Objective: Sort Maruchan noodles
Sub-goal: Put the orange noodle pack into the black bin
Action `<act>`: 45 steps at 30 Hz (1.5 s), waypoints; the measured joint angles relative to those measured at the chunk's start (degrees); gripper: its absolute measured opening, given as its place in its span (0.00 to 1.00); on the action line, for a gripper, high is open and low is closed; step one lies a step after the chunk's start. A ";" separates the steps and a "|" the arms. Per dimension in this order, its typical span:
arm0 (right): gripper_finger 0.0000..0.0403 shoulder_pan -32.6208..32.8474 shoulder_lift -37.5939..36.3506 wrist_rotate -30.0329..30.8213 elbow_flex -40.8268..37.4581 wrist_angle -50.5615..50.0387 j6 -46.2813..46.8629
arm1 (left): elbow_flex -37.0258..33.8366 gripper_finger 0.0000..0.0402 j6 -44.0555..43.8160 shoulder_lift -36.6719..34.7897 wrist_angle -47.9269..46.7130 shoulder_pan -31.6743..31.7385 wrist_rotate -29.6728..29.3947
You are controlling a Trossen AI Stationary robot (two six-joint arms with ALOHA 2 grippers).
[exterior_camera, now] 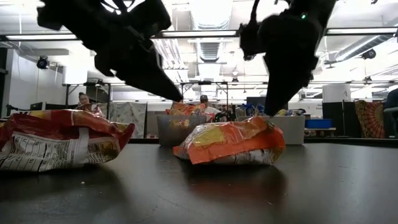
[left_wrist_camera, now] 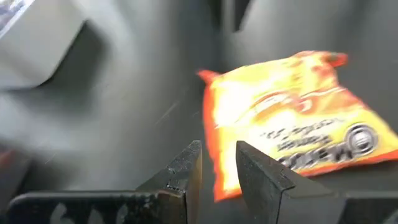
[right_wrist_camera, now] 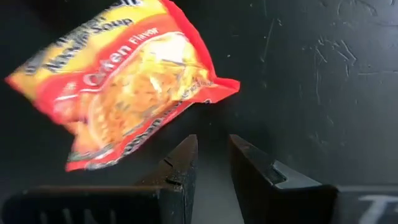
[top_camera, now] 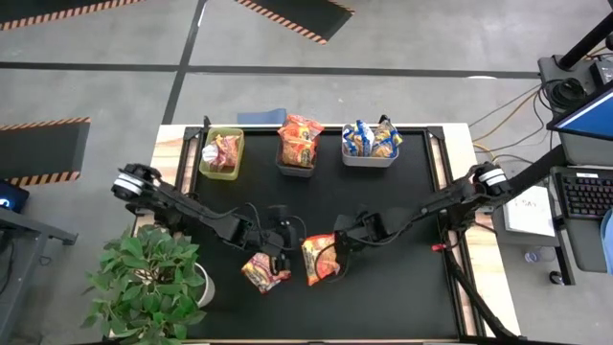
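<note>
Lying flat on the black table mat (top_camera: 383, 287) near its front edge were two crinkly plastic noodle packets: an orange-red and yellow one (top_camera: 319, 259) just beside the right gripper (top_camera: 337, 251), and a red, white-backed one (top_camera: 265, 273) just under the left gripper (top_camera: 278, 251). The two packets sat close together but apart. In the right wrist view the orange packet (right_wrist_camera: 130, 81) lay just ahead of the fingers (right_wrist_camera: 180, 168), which stood slightly apart with only a narrow gap and held nothing. The left gripper's fingers (left_wrist_camera: 186, 174) were likewise nearly together and empty, and its camera showed the same kind of orange packet (left_wrist_camera: 292, 143) ahead of them.

At the back of the mat stood three bins: a green plastic bin (top_camera: 221, 153) with a white-and-red packet inside, a dark mesh bin (top_camera: 298, 146) stacked with orange packets, and a white bin (top_camera: 371, 144) holding blue-and-yellow ones.

The likely trouble lay in the thin, slippery wrappers: narrow-set fingers pressing down could merely skate a flat packet across the mat, or pinch only a corner seam that slips free on the lift. With both grippers so near each other, the arms could also bump, or one could nudge the other's packet. A leafy potted plant (top_camera: 153, 283) crowded the left arm's elbow side.
</note>
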 joint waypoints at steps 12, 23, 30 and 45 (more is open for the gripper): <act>0.20 0.03 -7.47 -4.92 -10.40 10.20 11.84 | 0.00 0.16 6.97 9.92 13.98 0.00 6.39; 0.45 -2.91 -7.36 -8.30 -19.35 29.14 16.93 | 0.04 0.10 7.68 11.63 16.93 0.07 11.24; 0.67 -3.21 -7.36 -8.09 -19.62 32.50 16.60 | 0.07 0.10 8.16 10.53 16.58 -0.33 11.07; 0.84 -3.18 -7.25 -1.97 -21.09 37.69 14.54 | 0.26 0.10 3.92 15.81 22.04 0.27 17.12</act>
